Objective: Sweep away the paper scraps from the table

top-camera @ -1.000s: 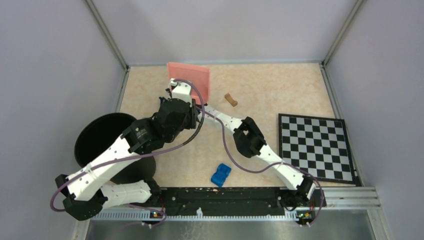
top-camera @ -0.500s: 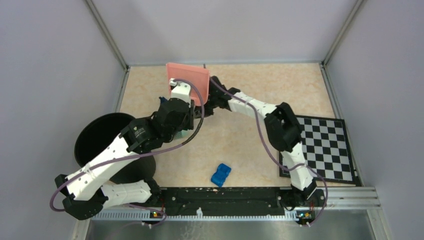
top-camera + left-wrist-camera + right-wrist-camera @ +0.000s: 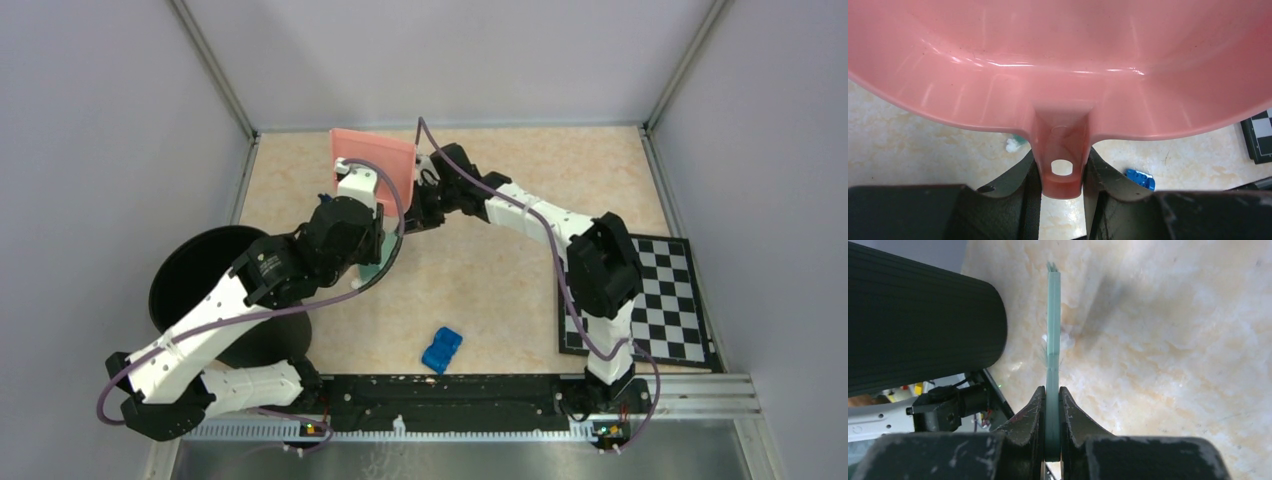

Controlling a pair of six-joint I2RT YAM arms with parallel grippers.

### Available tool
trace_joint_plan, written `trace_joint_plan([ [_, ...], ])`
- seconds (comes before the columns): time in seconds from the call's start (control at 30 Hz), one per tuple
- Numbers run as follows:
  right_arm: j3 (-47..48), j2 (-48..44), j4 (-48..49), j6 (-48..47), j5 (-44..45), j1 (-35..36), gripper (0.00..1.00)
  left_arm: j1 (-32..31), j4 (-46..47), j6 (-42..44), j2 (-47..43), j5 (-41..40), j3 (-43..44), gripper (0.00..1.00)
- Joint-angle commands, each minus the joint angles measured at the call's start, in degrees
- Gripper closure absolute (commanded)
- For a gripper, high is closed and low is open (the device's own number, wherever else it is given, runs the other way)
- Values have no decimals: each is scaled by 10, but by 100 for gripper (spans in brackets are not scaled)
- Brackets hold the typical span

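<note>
Where it lies, paper scrap (image 3: 1011,145), white, wrinkly

One dustpan (image 3: 375,160), one brush (image 3: 1052,340), one blue toy (image 3: 441,349), one board (image 3: 670,290), one bin (image 3: 195,270), one paper scrap (image 3: 1012,145).

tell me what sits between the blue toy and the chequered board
Nothing. In the top view, the stretch of table between the blue toy and the chequered board is bare.

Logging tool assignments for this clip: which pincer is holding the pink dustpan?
The left pincer: it is shut on the handle of the dustpan. The right pincer grips a thin pale green brush instead.
</note>
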Motion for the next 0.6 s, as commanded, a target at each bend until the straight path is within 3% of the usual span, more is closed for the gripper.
trace_joint_plan([
  [0.0,54,-36,43,-65,17,-3,100,-2,-58,-20,1,36,33,100],
  [0.2,90,43,197,7,29,-15,100,-2,-77,-28,-3,60,20,100],
  [0.5,461,369,143,232,17,-26,100,-2,-58,-42,-1,90,3,100],
  [0.57,477,387,151,255,41,-28,100,-2,-52,-44,-1,98,-4,100],
])
